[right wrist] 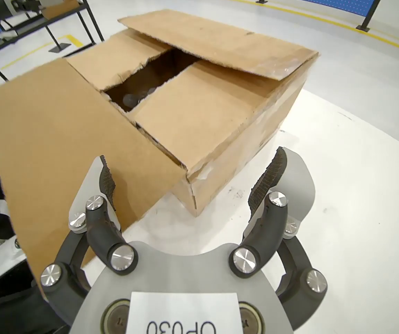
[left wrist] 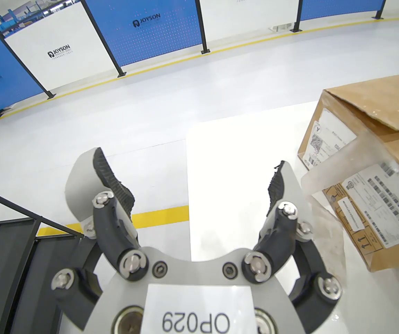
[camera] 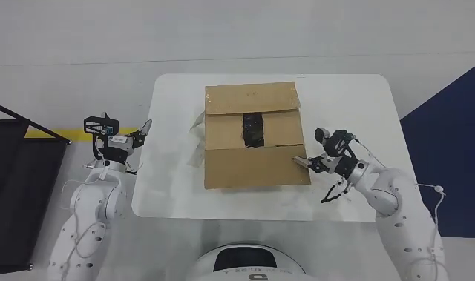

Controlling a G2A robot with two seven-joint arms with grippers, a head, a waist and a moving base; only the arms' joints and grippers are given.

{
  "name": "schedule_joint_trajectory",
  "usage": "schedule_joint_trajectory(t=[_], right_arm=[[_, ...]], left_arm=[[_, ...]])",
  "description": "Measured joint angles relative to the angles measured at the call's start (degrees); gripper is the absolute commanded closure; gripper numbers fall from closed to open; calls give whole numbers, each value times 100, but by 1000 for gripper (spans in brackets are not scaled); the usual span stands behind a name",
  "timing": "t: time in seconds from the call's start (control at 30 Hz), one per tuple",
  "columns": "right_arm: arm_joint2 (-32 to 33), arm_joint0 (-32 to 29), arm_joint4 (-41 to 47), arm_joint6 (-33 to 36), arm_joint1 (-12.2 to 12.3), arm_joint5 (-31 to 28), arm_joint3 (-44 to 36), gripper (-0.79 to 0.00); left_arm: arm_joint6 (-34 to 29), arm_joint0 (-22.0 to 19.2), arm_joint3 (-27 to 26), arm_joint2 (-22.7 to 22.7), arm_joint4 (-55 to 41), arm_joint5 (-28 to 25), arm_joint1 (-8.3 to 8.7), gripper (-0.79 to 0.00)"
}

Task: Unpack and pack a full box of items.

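Observation:
A brown cardboard box [camera: 252,136] stands in the middle of the white table [camera: 349,96]. Its top flaps lie mostly folded in, leaving a dark gap [camera: 253,129] where contents show dimly. One long flap [right wrist: 46,140] sticks out flat over the table's near side. My right gripper [camera: 303,162] is open beside the box's near right corner [right wrist: 192,189], holding nothing [right wrist: 192,179]. My left gripper [camera: 142,130] is open and empty at the table's left edge, apart from the box [left wrist: 376,175]. A strip of clear tape [left wrist: 342,161] hangs off the labelled side of the box.
A black rack [camera: 22,177] stands on the floor left of the table, close to the left arm. Bare tabletop [camera: 174,177] lies on either side of the box. Blue and white fence panels [left wrist: 144,25] ring the floor farther off.

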Motion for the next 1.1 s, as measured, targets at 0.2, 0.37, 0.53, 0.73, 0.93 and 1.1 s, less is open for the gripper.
schedule_joint_trajectory(t=[0.2, 0.37, 0.53, 0.73, 0.93, 1.1], right_arm=[[-133, -13, -509, -111, -12, 701, 38, -785], [-144, -77, -676, -204, -7, 959, -18, -785], [-150, -102, -580, -252, -6, 944, -28, -785], [-101, -127, -401, -399, -4, 788, -66, -785], [-61, 108, 672, -96, -12, 967, -197, -785], [-434, 762, 784, 560, -60, 1767, 16, -785]], left_arm=[[0, 0, 0, 0, 0, 0, 0, -785], [0, 0, 0, 0, 0, 0, 0, -785], [0, 0, 0, 0, 0, 0, 0, -785], [0, 0, 0, 0, 0, 0, 0, -785], [0, 0, 0, 0, 0, 0, 0, -785], [0, 0, 0, 0, 0, 0, 0, -785]])
